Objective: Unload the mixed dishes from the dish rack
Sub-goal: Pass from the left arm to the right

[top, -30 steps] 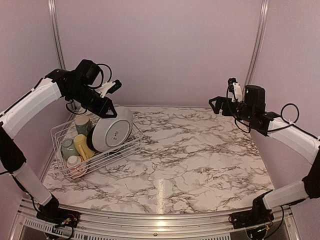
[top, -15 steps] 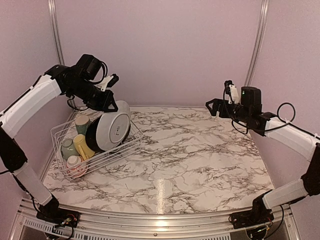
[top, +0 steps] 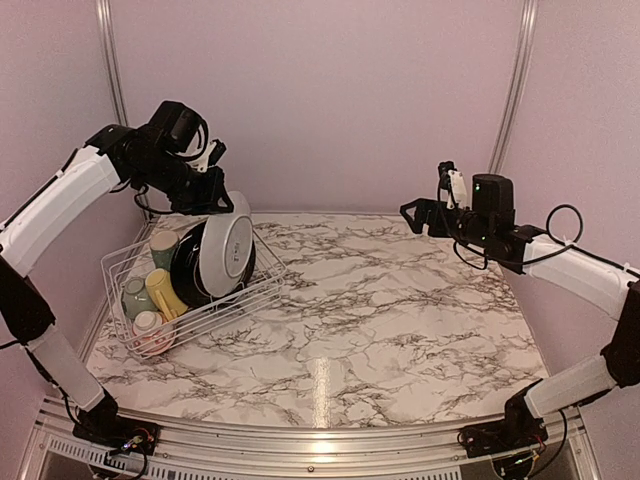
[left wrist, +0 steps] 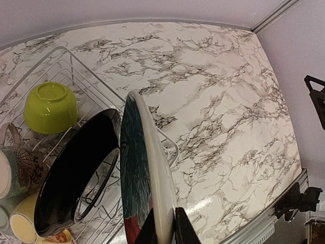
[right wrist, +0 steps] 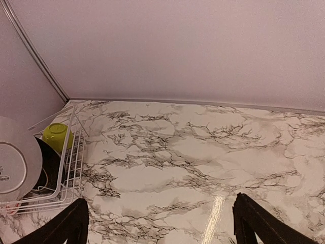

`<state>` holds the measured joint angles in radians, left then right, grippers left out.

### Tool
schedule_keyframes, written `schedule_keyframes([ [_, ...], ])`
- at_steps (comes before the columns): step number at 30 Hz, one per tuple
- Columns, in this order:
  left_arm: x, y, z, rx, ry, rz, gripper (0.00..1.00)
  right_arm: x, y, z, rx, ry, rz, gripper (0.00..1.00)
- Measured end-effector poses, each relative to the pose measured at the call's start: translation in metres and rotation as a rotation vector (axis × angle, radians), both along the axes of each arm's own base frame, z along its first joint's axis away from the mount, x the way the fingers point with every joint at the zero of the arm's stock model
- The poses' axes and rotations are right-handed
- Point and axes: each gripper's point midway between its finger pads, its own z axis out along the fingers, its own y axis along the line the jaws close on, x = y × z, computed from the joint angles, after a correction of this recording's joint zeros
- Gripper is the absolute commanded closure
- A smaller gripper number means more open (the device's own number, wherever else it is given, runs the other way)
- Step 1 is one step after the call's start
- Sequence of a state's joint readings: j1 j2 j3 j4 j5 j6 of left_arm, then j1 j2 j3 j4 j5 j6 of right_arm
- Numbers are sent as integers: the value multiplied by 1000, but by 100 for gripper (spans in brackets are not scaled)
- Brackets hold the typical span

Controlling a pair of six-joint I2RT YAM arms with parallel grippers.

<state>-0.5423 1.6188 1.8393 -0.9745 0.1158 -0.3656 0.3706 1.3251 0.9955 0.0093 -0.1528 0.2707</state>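
Bench (top: 380,320), marble-patterned, carries the dish rack (top: 222,312) at its 9 o'clock side in the top external view; the rack's near corner holds a red-patterned mug (top: 150,330), with a pale green mug (top: 134,296) and a yellow mug (top: 166,292) just beyond it; a black-rimmed plate (left wrist: 76,178) stands on edge behind these, leaning between the prongs; a red patterned plate (left wrist: 147,178), pale underside toward 3 o'clock, stands upright just beside the black one, its lower edge within the rack's outline, contact with the wires not determinable; left gripper (left wrist: 163,226) has its jaws clamped on this plate's upper rim; a lime-green bowl (left wrist: 51,107) lies upturned in the rack's far corner; right gripper (top: 425,205) hangs above the bench at 2 o'clock, jaws spread wide and empty, well apart from the rack.
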Motion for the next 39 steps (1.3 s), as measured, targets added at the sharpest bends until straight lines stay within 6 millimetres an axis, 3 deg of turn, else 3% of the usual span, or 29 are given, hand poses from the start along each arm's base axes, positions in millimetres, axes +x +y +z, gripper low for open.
schedule_keyframes([
  [16, 8, -9, 17, -125, -6, 59, 100, -3, 10, 1, 10, -3, 17, 5],
  [22, 8, -9, 23, -170, -20, 77, 100, -4, 20, -7, 3, 11, 38, 5],
  [29, 7, -21, 12, -270, 25, 93, 100, -6, 34, -19, -13, 35, 60, 4],
  [39, 13, -29, 22, -393, 11, 131, 100, -7, 42, -27, -28, 48, 65, 4],
])
